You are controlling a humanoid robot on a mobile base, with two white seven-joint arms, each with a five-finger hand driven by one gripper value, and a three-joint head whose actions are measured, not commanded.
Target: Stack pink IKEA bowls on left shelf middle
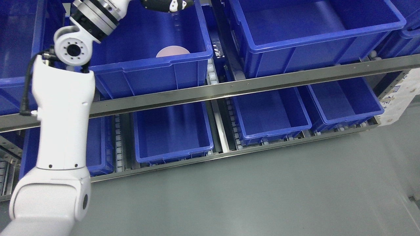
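A pink bowl (pixel 173 52) lies inside a blue bin (pixel 147 70) on the upper shelf level, and only its top shows over the bin's front wall. My left arm rises from the lower left, bends at a white elbow joint (pixel 71 49) and reaches over this bin. My left hand (pixel 165 4), black with white marks, hangs above the bin's interior and is cut off by the top edge. It is well above the bowl and not touching it. Nothing is seen in the hand.
A larger blue bin (pixel 315 36) stands to the right on the same level. A steel shelf rail (pixel 229 88) runs across. Below it sit several more blue bins (pixel 172 134). Grey floor (pixel 262 196) fills the lower right. A printed carton (pixel 400 98) stands at far right.
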